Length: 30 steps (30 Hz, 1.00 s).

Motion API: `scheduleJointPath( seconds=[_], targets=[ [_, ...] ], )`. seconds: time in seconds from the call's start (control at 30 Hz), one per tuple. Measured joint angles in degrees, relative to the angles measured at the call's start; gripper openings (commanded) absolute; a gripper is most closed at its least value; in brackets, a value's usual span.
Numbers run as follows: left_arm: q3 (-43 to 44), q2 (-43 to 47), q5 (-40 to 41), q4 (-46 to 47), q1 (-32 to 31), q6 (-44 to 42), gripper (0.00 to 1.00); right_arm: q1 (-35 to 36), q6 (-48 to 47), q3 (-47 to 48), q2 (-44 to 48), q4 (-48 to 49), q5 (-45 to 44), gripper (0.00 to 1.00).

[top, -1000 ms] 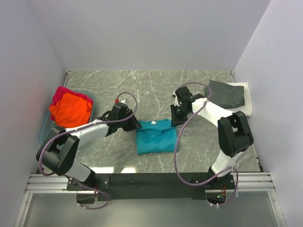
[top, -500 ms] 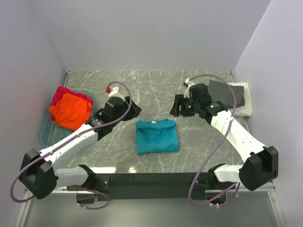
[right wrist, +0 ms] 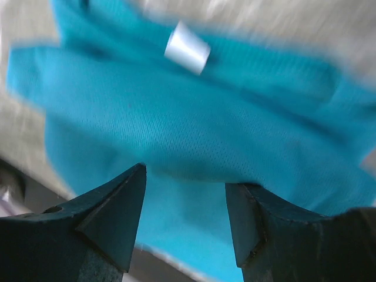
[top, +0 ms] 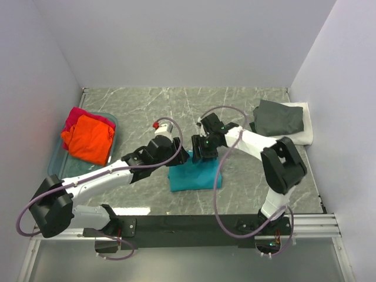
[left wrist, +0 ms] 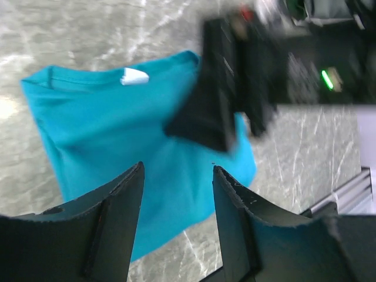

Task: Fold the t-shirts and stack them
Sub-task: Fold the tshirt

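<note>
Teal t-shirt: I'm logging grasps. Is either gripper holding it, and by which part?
Nothing is held. The left gripper and right gripper hover open over the teal t-shirt, no cloth between their jaws.

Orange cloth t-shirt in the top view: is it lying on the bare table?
No, the orange t-shirt sits crumpled in the clear bluish plastic tub, partly over the magenta-red t-shirt.

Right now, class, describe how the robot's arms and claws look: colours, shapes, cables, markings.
The left arm and right arm have white links and black joints, each trailing a mauve cable. The left claw and right claw have dark wedge-shaped fingers. A red cap marks the left wrist, a green light the right.
</note>
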<state>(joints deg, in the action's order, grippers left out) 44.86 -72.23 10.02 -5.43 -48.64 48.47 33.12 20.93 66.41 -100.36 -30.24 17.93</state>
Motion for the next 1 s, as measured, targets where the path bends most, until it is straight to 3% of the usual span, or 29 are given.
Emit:
scheduleJointPath(
  seconds=[0.13,0.3,0.57,0.67,1.0],
  targets=[
    [0.13,-1.38,-0.07,1.51,-2.38,-0.83,0.55,-1.92,0.42,3.15,-2.38,0.7,-3.06,0.63],
    [0.72,-6.23,-0.79,3.04,-4.96,-1.05,0.55,-4.24,1.16,2.84,2.64,1.77,-7.45,0.63],
    [5.25,-18.25,-1.42,4.76,-5.31,-0.94,0.56,-0.13,5.81,-15.63,25.88,5.25,-9.99,0.63],
    [7.98,-21.84,-0.13,3.98,-5.33,-0.66,0.56,2.82,8.07,-21.0,29.94,4.61,-9.66,0.63],
    [10.4,-26.32,3.41,1.88,-5.31,2.93,0.57,5.01,11.39,-26.86,22.38,9.38,-9.42,0.63]
  ],
)
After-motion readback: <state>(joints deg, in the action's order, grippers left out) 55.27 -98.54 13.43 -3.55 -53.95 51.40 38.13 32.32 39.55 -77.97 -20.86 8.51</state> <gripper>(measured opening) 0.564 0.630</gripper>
